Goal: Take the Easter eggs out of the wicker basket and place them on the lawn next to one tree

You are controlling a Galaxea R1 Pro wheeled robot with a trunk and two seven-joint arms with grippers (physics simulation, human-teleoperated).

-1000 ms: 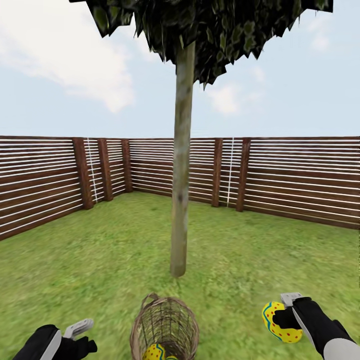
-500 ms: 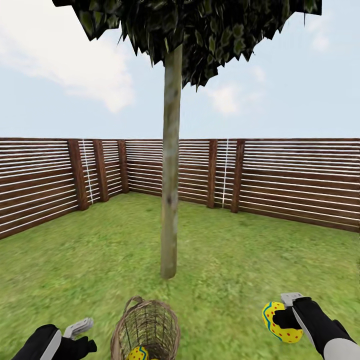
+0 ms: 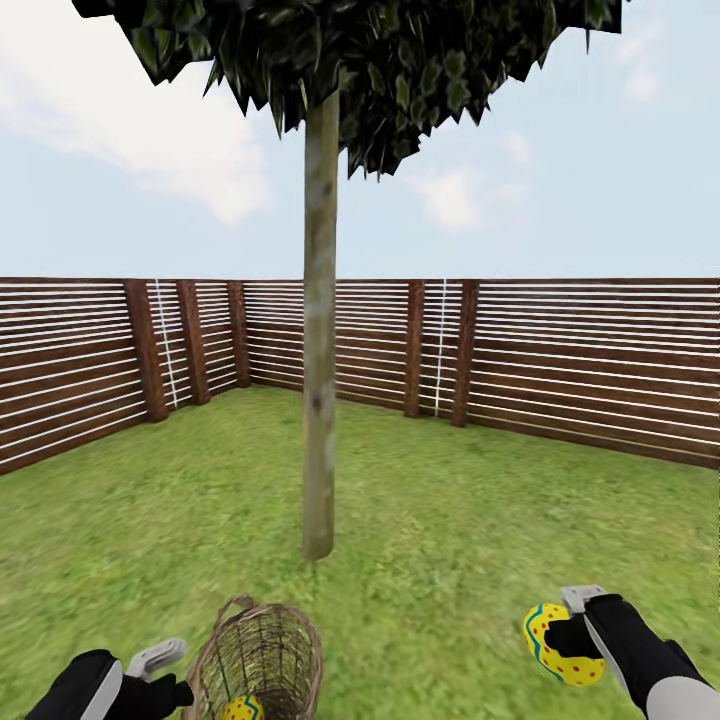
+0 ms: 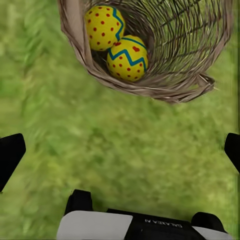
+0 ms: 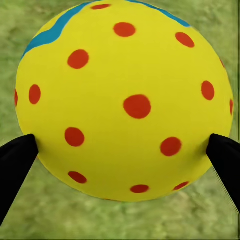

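My right gripper (image 3: 570,640) is shut on a yellow Easter egg (image 3: 555,645) with red dots and a blue band, held above the lawn (image 3: 450,560) at the lower right; up close the egg (image 5: 125,100) sits between two dark fingertips (image 5: 15,160). The wicker basket (image 3: 255,665) stands on the grass at the bottom centre-left, with one egg (image 3: 243,708) showing through its open mouth. In the left wrist view the basket (image 4: 170,75) holds two eggs (image 4: 104,27) (image 4: 127,59). My left gripper (image 4: 120,152) hangs open over the grass beside the basket. The tree (image 3: 320,380) rises just beyond the basket.
A dark brown slatted fence (image 3: 560,365) encloses the garden on all visible sides, with thick posts (image 3: 142,350). Open grass spreads around the trunk's foot (image 3: 318,545) and to the right of it.
The whole head view has shifted: tree, basket and fence slid left in the picture, so the camera moved. Both grippers keep their places in view, and the right one still holds the egg.
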